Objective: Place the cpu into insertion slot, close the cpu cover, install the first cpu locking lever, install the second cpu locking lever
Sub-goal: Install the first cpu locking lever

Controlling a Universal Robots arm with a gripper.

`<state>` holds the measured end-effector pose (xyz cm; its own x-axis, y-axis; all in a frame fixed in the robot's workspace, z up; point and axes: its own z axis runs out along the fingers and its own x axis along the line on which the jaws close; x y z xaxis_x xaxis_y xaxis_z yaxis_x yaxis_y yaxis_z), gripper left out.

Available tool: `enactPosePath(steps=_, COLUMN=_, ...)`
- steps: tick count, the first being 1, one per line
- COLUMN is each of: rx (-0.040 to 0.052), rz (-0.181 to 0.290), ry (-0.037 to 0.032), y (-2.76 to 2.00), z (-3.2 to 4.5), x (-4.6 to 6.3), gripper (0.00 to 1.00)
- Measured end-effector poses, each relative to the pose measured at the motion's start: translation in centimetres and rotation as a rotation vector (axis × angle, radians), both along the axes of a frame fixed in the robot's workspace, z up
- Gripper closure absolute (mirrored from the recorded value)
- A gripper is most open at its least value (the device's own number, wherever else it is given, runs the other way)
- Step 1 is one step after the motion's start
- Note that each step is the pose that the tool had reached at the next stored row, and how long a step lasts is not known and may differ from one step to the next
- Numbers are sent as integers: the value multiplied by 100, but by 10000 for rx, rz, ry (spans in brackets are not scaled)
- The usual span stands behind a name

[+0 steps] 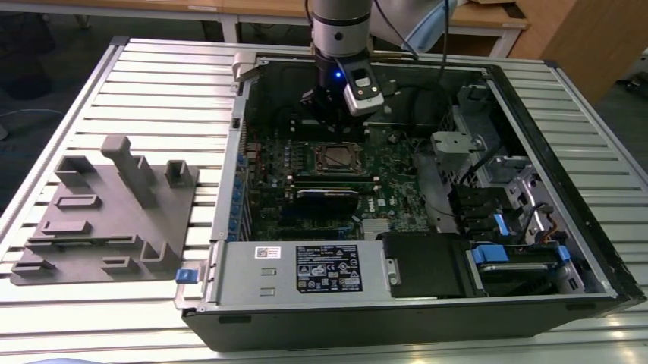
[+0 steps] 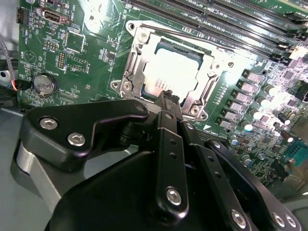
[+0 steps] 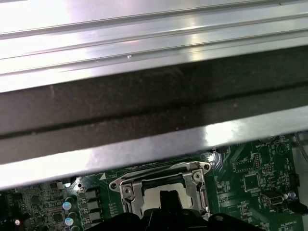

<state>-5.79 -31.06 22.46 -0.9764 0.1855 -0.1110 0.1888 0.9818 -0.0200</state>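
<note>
The cpu (image 2: 171, 72) lies flat in the insertion slot (image 1: 339, 158) on the green motherboard, its pale metal top catching the light. The cpu cover (image 2: 137, 72) is down over it, framing the chip. A thin wire locking lever (image 2: 178, 34) runs along one edge of the socket; I cannot tell whether it is latched. My gripper (image 2: 168, 98) hangs just above the socket's edge with its fingertips together and nothing between them. In the exterior view the gripper (image 1: 322, 114) is a little behind the socket. The first wrist view shows the cover (image 3: 126, 188) and the fingertips (image 3: 166, 196).
The open computer case (image 1: 228, 152) lies on a slatted metal table. Long black memory slots (image 2: 231, 29) run beside the socket. A power supply (image 1: 303, 269) and drive bays (image 1: 506, 227) fill the case's near and right parts. A grey fixture block (image 1: 111, 212) stands on the exterior view's left.
</note>
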Motion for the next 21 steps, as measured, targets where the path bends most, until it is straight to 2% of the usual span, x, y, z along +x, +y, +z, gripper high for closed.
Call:
enactPosePath(steps=11, rx=0, rz=0, ry=0, y=-1, z=7, x=0, gripper=89)
enactPosePath(steps=21, rx=1, rz=-1, ry=-1, y=-32, z=6, x=0, gripper=89)
